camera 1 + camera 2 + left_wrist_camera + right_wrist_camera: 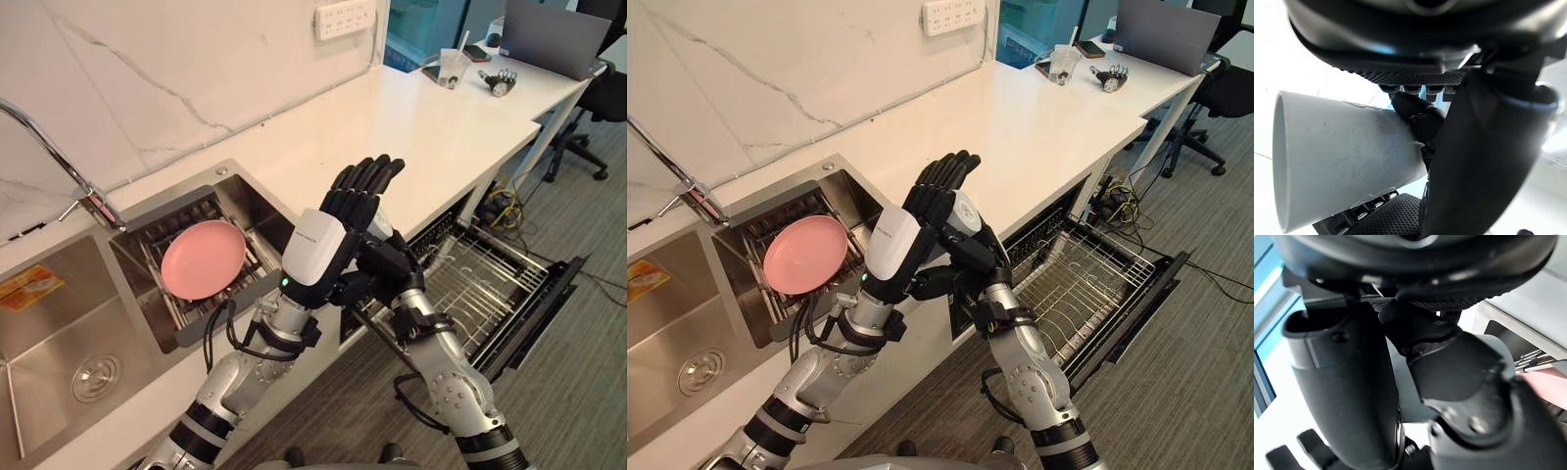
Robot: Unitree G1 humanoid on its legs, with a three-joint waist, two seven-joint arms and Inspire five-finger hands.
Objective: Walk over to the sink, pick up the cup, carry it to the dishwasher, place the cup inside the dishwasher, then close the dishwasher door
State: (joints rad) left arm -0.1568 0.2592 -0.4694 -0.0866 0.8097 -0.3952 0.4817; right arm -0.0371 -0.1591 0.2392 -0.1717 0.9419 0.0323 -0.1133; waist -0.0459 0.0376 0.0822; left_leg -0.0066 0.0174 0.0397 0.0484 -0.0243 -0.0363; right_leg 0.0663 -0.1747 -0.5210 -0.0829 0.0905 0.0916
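Note:
Both hands are raised together over the counter's front edge, between the sink and the dishwasher. A pale grey cup lies on its side between the two palms and is mostly hidden in the eye views. My left hand has its fingers straight up, flat against the cup. My right hand is behind it, curled round the cup. The open dishwasher is below and to the right, its wire rack pulled out over the lowered door.
A pink plate leans in the drying rack of the sink's right basin. The faucet arches over the left basin. At the white counter's far end stand a clear cup, a spare robot hand and a laptop. An office chair is beyond.

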